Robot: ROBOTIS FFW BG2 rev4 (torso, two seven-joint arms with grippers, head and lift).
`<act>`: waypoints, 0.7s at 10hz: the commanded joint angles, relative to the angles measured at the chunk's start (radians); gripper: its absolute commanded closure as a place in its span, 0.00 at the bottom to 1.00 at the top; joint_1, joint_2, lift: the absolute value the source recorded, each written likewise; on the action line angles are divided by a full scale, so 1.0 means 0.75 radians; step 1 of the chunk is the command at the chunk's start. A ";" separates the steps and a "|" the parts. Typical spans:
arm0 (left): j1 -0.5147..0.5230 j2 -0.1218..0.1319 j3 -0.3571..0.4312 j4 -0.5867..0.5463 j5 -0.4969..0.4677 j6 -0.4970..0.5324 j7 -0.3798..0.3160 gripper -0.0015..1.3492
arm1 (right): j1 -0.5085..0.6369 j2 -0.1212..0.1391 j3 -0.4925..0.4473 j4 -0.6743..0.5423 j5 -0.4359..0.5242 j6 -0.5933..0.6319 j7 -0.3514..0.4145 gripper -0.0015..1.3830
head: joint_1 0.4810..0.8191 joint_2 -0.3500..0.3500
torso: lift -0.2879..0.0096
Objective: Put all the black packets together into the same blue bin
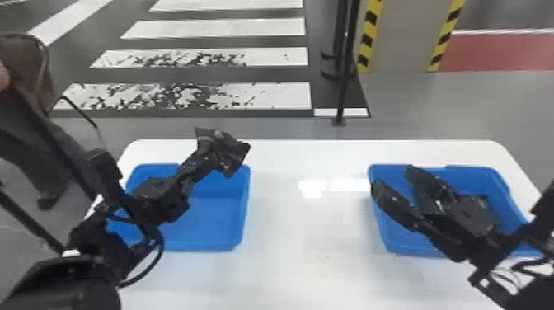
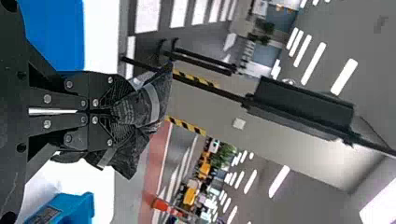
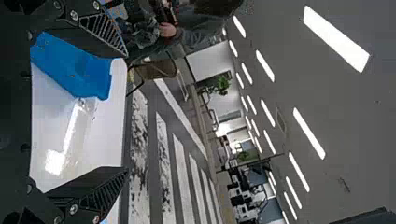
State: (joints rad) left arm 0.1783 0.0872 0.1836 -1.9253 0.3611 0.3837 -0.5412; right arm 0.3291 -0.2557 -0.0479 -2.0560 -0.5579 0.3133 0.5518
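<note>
Black and crumpled, a packet is pinched firmly between the closed fingertips of the left gripper, which shows near the far rim of the left blue bin. The grip takes it by one end, so the loose part fans out beyond the fingers, probably leaving it free to drop cleanly once let go. (It may be two packets bunched together; the folds make that impossible to tell.)

Across the white table, the right gripper holds its fingers spread over the right blue bin, nothing between them. That pose is too high and level for reaching in for a packet, and the arm hides much of the bin's inside. Which bin is meant to collect everything cannot be told; the left bin's visible floor is bare.
</note>
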 commanded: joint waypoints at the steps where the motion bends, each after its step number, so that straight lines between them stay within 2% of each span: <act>1: 0.044 -0.006 -0.080 0.000 -0.029 -0.207 0.014 0.90 | -0.095 -0.017 0.056 -0.006 -0.059 0.031 0.007 0.12 | 0.63 0.61 | 0.60; 2: 0.083 -0.010 -0.133 0.000 -0.059 -0.341 0.047 0.90 | -0.138 -0.025 0.085 -0.012 -0.086 0.047 0.011 0.12 | 0.63 0.61 | 0.60; 3: 0.099 -0.010 -0.181 0.000 -0.130 -0.427 0.073 0.90 | -0.171 -0.029 0.104 -0.026 -0.104 0.067 0.011 0.12 | 0.63 0.62 | 0.60; 4: 0.132 -0.010 -0.218 0.000 -0.229 -0.584 0.120 0.90 | -0.203 -0.031 0.122 -0.039 -0.110 0.096 0.011 0.12 | 0.63 0.62 | 0.60; 5: 0.184 -0.020 -0.245 0.000 -0.349 -0.751 0.212 0.90 | -0.229 -0.037 0.138 -0.039 -0.115 0.106 0.011 0.12 | 0.63 0.62 | 0.60; 6: 0.224 -0.034 -0.239 0.000 -0.481 -0.862 0.276 0.90 | -0.252 -0.042 0.152 -0.042 -0.131 0.116 0.011 0.12 | 0.60 0.63 | 0.60; 7: 0.243 -0.043 -0.229 0.000 -0.678 -0.947 0.323 0.90 | -0.265 -0.044 0.154 -0.055 -0.136 0.129 0.013 0.12 | 0.59 0.65 | 0.60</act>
State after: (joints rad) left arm 0.3504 0.0595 0.0080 -1.9255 -0.0665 -0.2882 -0.3011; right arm 0.1365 -0.2874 0.0662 -2.0920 -0.6570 0.4042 0.5613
